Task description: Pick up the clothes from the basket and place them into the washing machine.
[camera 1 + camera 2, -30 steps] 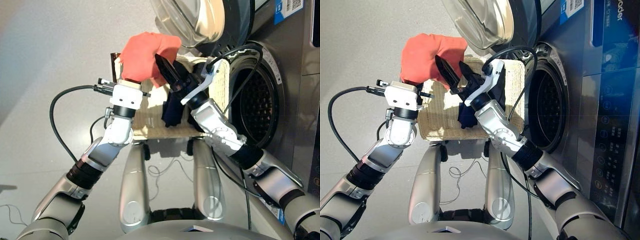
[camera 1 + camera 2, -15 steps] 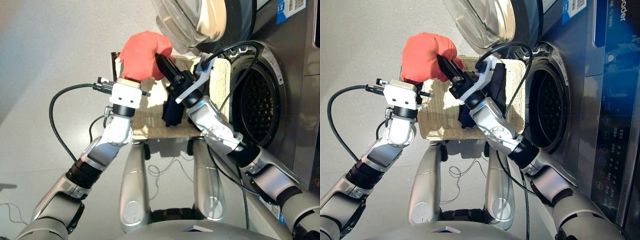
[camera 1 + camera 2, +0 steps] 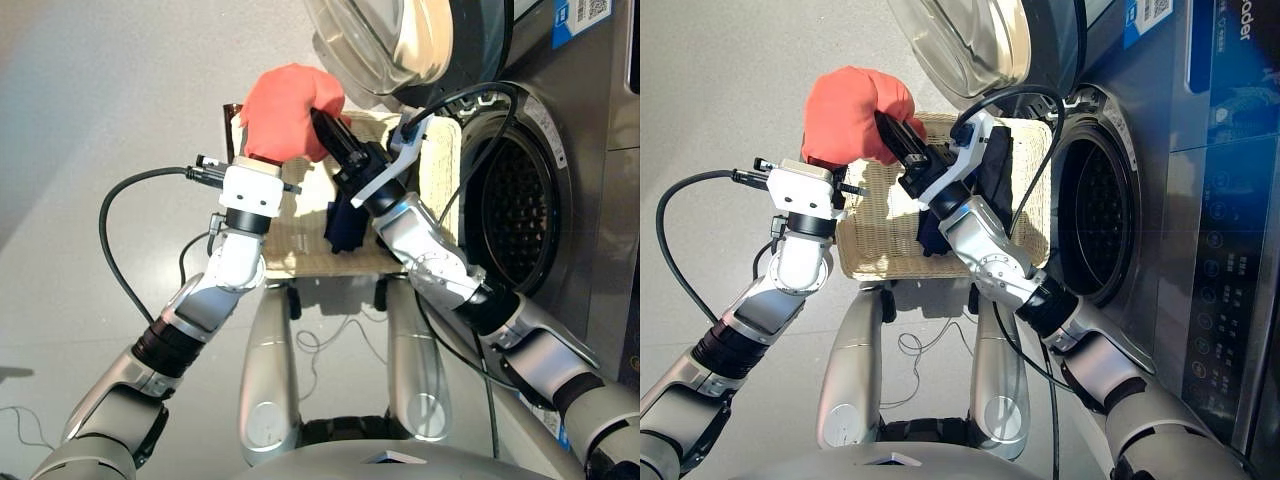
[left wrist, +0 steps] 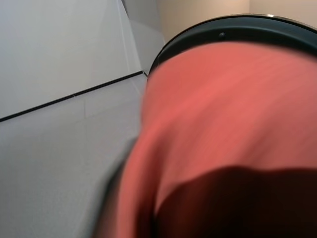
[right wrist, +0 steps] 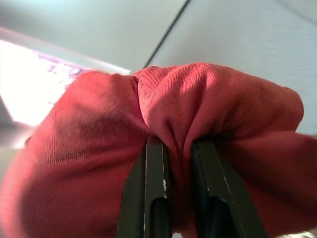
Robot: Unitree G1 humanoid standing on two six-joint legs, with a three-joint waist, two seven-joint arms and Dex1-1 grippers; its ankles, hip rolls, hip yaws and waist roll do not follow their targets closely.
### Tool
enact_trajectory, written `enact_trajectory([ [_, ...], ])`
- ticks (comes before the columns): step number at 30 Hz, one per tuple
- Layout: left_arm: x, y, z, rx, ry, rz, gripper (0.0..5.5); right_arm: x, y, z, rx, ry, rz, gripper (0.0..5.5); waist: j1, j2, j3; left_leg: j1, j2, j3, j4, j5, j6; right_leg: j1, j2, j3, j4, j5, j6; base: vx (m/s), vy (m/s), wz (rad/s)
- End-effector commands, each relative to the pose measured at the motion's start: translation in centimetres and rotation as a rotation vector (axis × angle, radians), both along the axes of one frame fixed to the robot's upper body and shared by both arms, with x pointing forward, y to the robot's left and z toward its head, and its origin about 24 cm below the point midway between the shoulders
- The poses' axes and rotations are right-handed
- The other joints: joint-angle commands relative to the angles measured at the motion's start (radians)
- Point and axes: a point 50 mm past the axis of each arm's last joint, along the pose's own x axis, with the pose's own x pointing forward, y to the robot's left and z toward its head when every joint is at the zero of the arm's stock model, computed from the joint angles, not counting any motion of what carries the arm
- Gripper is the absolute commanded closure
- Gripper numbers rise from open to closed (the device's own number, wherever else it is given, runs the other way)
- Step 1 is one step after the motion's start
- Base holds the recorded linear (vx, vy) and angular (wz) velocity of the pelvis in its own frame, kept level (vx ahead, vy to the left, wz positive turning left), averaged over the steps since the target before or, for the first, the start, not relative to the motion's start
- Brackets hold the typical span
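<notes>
The red garment (image 3: 287, 110) is bunched in the air at the upper centre of the frame, above the basket (image 3: 300, 235). The right gripper (image 5: 171, 163) pinches a fold of it between its two fingers. The left gripper (image 3: 262, 160) is under the cloth; its jaws I cannot tell. A navy garment (image 3: 345, 222) lies in the basket, left of the washer (image 3: 520, 200)

Coral-red garment (image 4: 223, 129) filling the view, black-rimmed door (image 4: 233, 32) behind, grey floor (image 4: 59, 163)
</notes>
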Motion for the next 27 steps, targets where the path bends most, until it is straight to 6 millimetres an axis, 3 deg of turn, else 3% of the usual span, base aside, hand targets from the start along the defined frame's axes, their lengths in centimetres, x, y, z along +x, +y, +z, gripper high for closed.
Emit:
enact_trajectory([
  [1, -3.1, -2.3, 2.9, -0.068, -0.171, -0.196, 0.00, 0.1, -1.0, 0.8, 0.060, -0.031, -0.121, 5.50, 0.004, 0.027, -0.013, -0.046, -0.069, -0.026, 0.016, -0.017, 0.031, -0.042, 0.015, 0.017, 0.001, -0.004, 0.015, 0.000, 0.000, 0.000],
  [10, -3.1, -1.9, 2.2, -0.123, -0.137, -0.178, 0.00, 2.6, -5.7, -3.0, 0.110, 0.152, -0.516, 5.50, -0.003, 0.038, -0.013, -0.068, -0.073, -0.023, 0.041, -0.028, 0.031, -0.058, 0.014, 0.017, 0.017, -0.012, 0.016, 0.000, 0.000, 0.000],
  [20, -3.1, -2.0, 2.3, -0.170, -0.120, -0.226, 0.00, 4.7, -10.0, -5.2, 0.115, 0.286, -0.840, 5.50, -0.003, 0.050, -0.013, -0.105, -0.081, -0.036, 0.085, -0.044, 0.035, -0.093, 0.018, 0.028, 0.062, -0.030, 0.012, 0.000, 0.000, 0.000],
  [27, -3.1, -2.3, 2.9, -0.172, -0.133, -0.284, 0.00, 6.1, -16.5, -5.3, 0.206, 0.388, -1.117, 5.50, 0.004, 0.065, -0.013, -0.182, -0.091, -0.049, 0.169, -0.072, 0.038, -0.161, 0.023, 0.039, 0.145, -0.061, 0.005, 0.000, 0.000, 0.000],
])
